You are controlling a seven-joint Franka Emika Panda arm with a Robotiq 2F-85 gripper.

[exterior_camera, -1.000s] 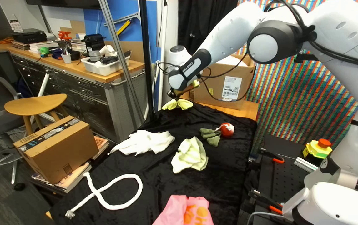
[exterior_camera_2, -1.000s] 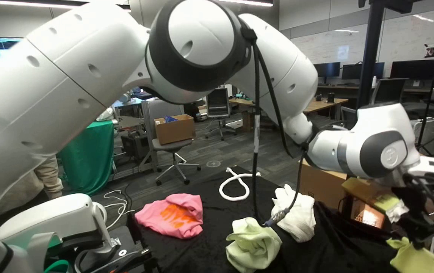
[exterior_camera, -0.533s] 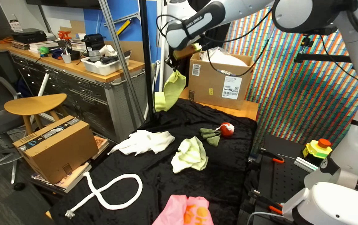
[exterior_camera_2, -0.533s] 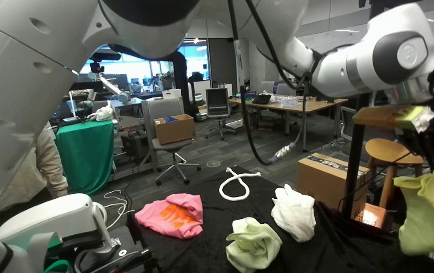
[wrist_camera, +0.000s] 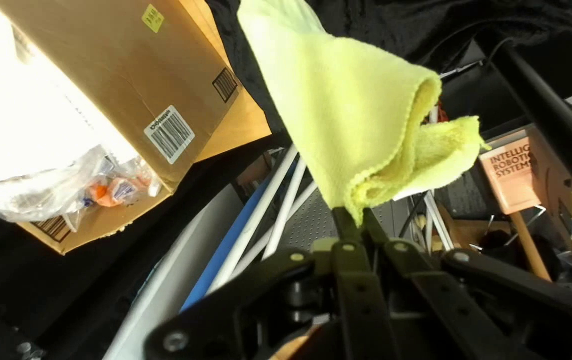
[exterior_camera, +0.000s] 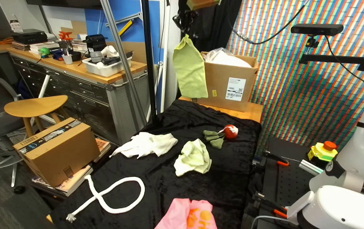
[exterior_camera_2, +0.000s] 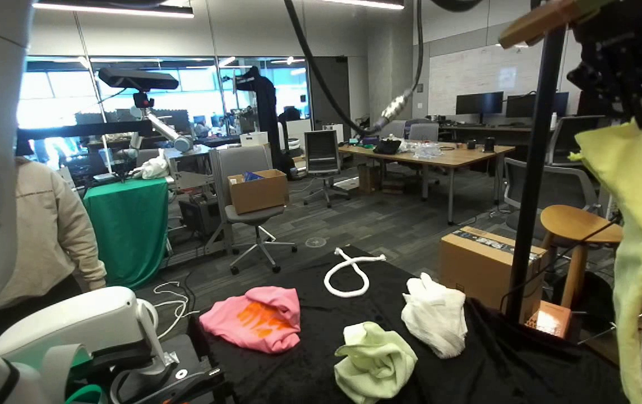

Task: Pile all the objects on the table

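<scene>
Gripper (wrist_camera: 359, 226) is clenched, jaws nearly together, pinching one corner of a yellow-green cloth (wrist_camera: 335, 100). Corner bite suits limp fabric: little to grab, the rest hangs by its own weight. In the wrist view the cloth runs off the grip toward eleven o'clock; in an exterior view it hangs nearly straight in front of the labelled cardboard box (exterior_camera: 219, 84), up off the table (exterior_camera: 229, 187). Whether its lower edge is over the table or just past the end is hard to tell.

Clock centre there = crumpled pale green cloth (exterior_camera: 194, 159): yellow-green cloth at twelve, red item (exterior_camera: 231, 132) at two, pink cloth (exterior_camera: 185, 214) at six, white rope (exterior_camera: 98, 195) at eight, white cloth (exterior_camera: 148, 144) between nine and ten. Those on the table all lie apart, so no pile yet; task reads as early. Pale green cloth sits mid-group, so it's probably the handiest base: short carry from every side. Holding the yellow-green cloth this high likely keeps its tail from dragging over the rest. Next move calls for a carry toward six, then lowering until the bottom folds, then letting go. Risks: small bite could slip, or the long tail could sweep neighbours aside.
</scene>
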